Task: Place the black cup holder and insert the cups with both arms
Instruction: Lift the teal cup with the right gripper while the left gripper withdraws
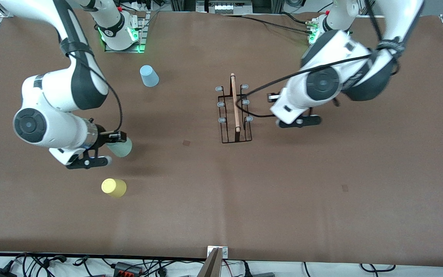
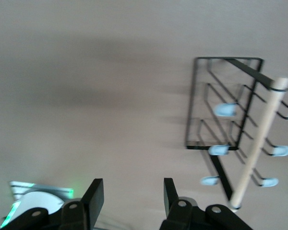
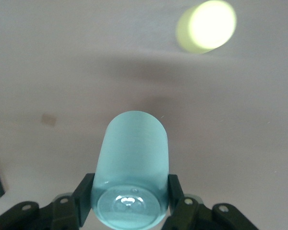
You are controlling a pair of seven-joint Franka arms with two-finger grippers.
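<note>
The black cup holder (image 1: 235, 104) stands upright at mid-table, its wooden rod on top and its grey-tipped prongs bare. My left gripper (image 1: 270, 97) hangs open and empty beside it, toward the left arm's end. In the left wrist view the left gripper (image 2: 133, 189) has only table between its fingers, and the holder (image 2: 259, 143) is off to one side. My right gripper (image 1: 119, 143) is shut on the mint green cup (image 1: 124, 148), held upside down above the table. In the right wrist view the right gripper (image 3: 129, 191) clamps that cup (image 3: 134, 148) near its base.
A yellow cup (image 1: 114, 187) (image 3: 209, 26) stands upside down nearer to the front camera than the held cup. A light blue cup (image 1: 149, 75) stands upside down near the right arm's base. The left arm's black cable (image 1: 256, 114) hangs beside the holder.
</note>
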